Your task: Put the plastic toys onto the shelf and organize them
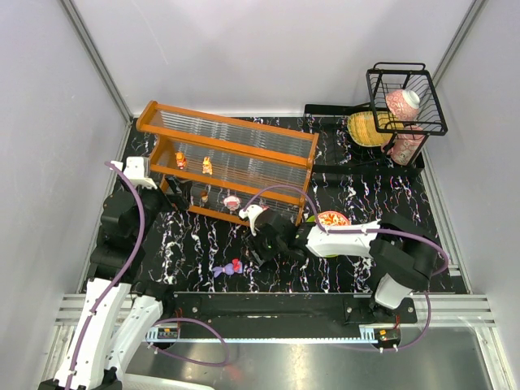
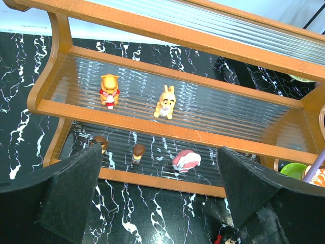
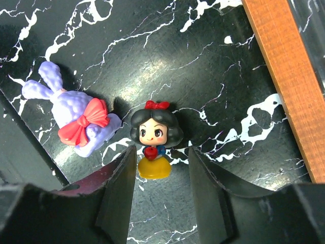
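- Right gripper (image 3: 162,155) gapes open, its fingers either side of the black-haired doll (image 3: 154,136) on the table (image 3: 203,61), near the shelf (image 2: 167,133).
- Purple bunny (image 3: 81,119) lies just left.
- Left gripper (image 2: 160,157) is open, facing seemingly five shelved figurines (image 2: 165,101).

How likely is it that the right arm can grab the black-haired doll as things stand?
Likely yes. The open right tool straddles the doll, which lies on its back between its fingers. The purple bunny lies outside the gap, and the shelf sits off to the other side.
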Tool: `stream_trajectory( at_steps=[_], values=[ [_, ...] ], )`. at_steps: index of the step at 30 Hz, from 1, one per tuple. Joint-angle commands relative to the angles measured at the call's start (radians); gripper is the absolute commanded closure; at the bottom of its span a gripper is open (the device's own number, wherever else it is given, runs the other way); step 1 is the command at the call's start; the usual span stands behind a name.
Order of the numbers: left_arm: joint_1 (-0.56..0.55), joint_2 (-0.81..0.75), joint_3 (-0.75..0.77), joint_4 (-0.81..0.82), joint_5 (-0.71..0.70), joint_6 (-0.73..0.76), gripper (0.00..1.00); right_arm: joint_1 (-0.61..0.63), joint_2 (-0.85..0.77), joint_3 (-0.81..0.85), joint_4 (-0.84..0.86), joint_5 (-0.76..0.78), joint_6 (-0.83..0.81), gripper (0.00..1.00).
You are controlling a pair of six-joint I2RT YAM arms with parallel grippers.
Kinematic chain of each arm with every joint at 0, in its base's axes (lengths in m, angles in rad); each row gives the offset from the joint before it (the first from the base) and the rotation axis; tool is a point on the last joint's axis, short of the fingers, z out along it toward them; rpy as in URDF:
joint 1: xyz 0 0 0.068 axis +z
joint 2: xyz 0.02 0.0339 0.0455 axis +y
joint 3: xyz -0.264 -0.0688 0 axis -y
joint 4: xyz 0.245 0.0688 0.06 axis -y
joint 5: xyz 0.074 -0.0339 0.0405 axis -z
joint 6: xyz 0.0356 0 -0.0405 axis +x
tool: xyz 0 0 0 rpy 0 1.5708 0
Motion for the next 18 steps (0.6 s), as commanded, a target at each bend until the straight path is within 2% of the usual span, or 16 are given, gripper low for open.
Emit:
stream_trajectory(
  at_steps=[1, 8, 18],
  values=[
    [-0.001, 0.002, 0.022, 0.031, -0.02, 0.015, 0.01, -0.011, 0.009, 0.038, 0.033, -0.022, -0.017, 0.49],
    [-0.001, -0.002, 0.016, 0.031, -0.018, 0.013, 0.01, -0.011, 0.015, 0.028, 0.034, -0.031, -0.012, 0.53],
    [-0.001, -0.008, 0.013, 0.033, -0.018, 0.009, 0.01, -0.011, 0.023, 0.025, 0.033, -0.056, -0.008, 0.65]
  ],
)
